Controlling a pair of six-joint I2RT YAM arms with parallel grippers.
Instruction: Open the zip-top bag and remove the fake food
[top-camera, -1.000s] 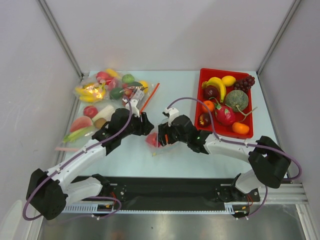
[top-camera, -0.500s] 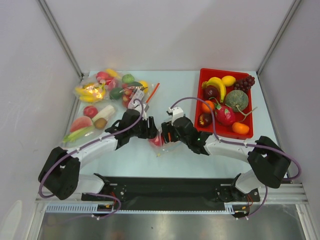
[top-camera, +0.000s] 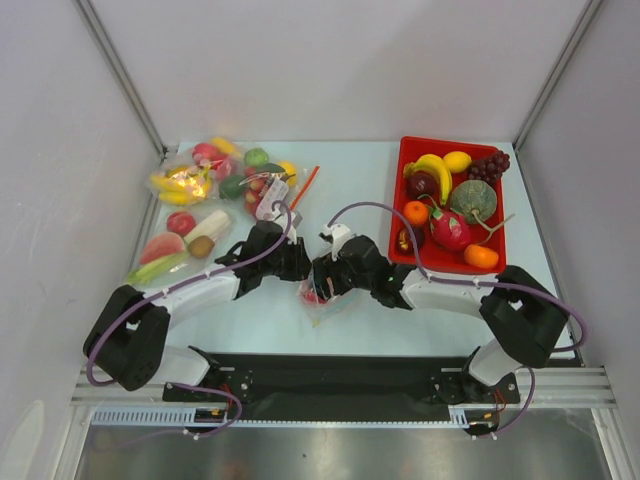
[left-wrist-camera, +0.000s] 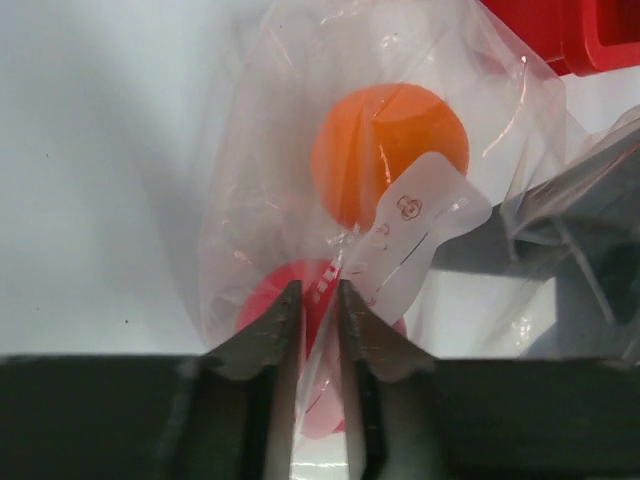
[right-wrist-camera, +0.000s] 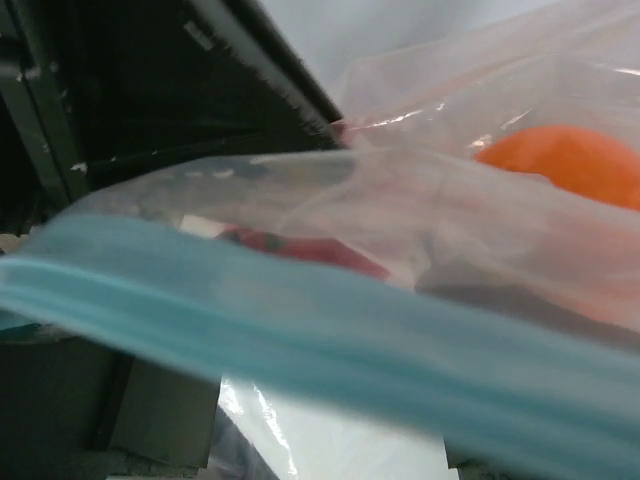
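Top external view, left to right: the left fingers (top-camera: 293, 262) and the right fingers (top-camera: 328, 274) meet almost nose to nose over the middle of the tabletop (top-camera: 350, 180). The zip-top bag (top-camera: 318, 295) is bunched between and just below them, well apart from the red tray (top-camera: 430, 143) at the right. Neither arm is nearer; the bag sits at both tips.

Left wrist view adds the grip. The left fingers are all but closed, pinching a fold of clear film, with a red fruit (left-wrist-camera: 262, 300) just behind the pinch. An orange fruit (left-wrist-camera: 390, 150) lies farther out (a white label (left-wrist-camera: 420, 235) overlaps it), so the bag's long axis seems to run straight away from these fingers.

Right wrist view alone shows the zip strip (right-wrist-camera: 300, 370). It is a blue-green band crossing the frame left to right, very close to the lens, with both fruits beyond it. The right fingers are apart, not clamped on the strip.

My judgement is that the mouth lies at the right arm's end. Any opening pull would therefore run across that strip, with the left pinch holding the film.
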